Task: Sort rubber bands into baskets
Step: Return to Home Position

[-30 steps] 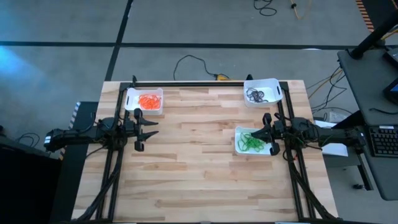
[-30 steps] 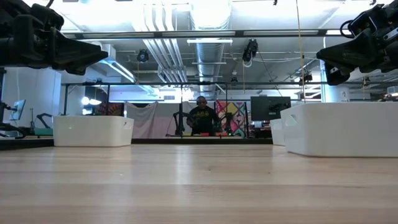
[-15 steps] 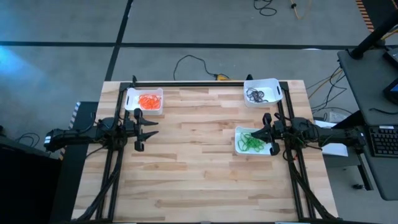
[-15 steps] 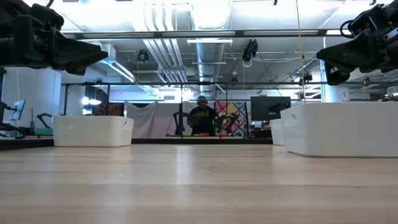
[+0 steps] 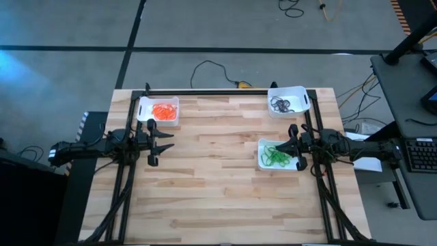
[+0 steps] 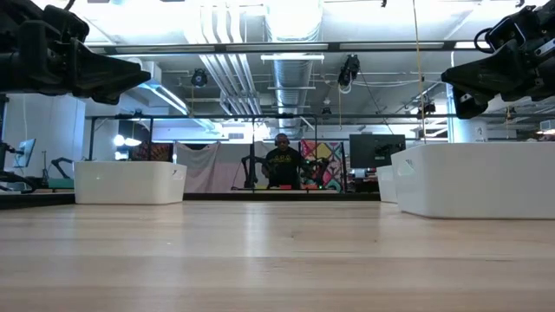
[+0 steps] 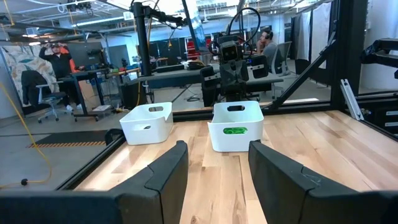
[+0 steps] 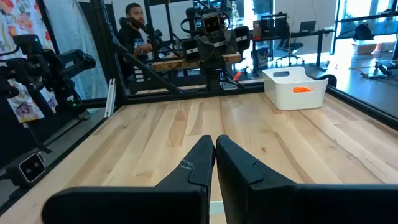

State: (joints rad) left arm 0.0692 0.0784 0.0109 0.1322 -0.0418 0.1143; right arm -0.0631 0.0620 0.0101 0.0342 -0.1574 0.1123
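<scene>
Hovering over the left side of the surface (image 5: 218, 181), the left tool (image 7: 217, 147) is released — fingers apart, nothing between them. The right tool (image 8: 215, 142) is clenched, empty, over the right rim of the near-right basket (image 5: 261, 154), which holds the green rubber bands (image 5: 276, 156). Orange rubber bands (image 5: 162, 111) lie in the far-left basket (image 5: 141, 109); dark rubber bands (image 5: 281, 104) in the far-right basket (image 5: 287, 88).

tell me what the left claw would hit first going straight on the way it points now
Probably the right claw, which faces it across the table. The green basket lies nearer in that line, but the left claw looks higher than its rim and may pass over it. Depth is unclear.
</scene>
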